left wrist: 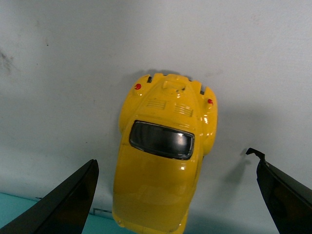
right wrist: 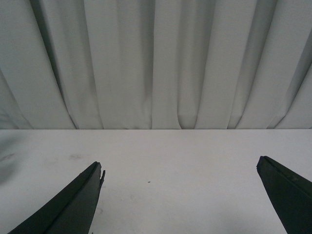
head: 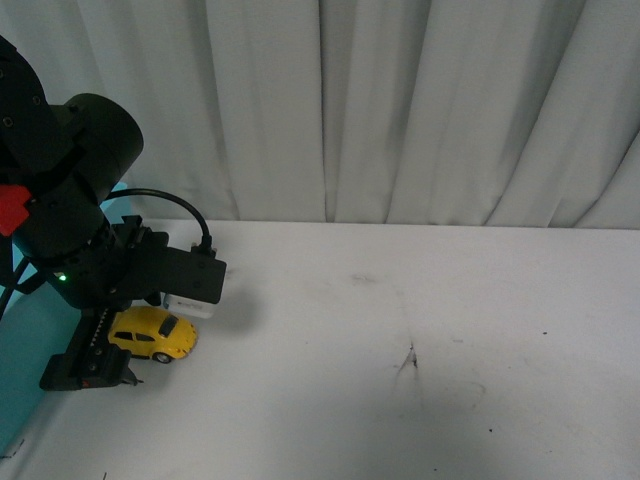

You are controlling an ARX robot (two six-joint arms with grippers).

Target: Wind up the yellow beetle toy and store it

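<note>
The yellow beetle toy (head: 153, 334) sits on its wheels on the white table (head: 420, 330), near the left edge, right by something teal (head: 30, 340). The left gripper (left wrist: 171, 158) hangs over it with jaws spread wide, one on each side of the car, not touching it. The right gripper (right wrist: 180, 163) is spread wide too and holds nothing. The tabletop is a bit scuffed, with a dark smudge (head: 408, 360) mid-table. A pale pleated curtain (head: 400, 100) runs behind.

1. A white table (head: 430, 290) is shown, marked by a dark scuff (head: 408, 361) near its middle.
2. The yellow beetle toy (head: 153, 333) is stood on its wheels near the left edge.
</note>
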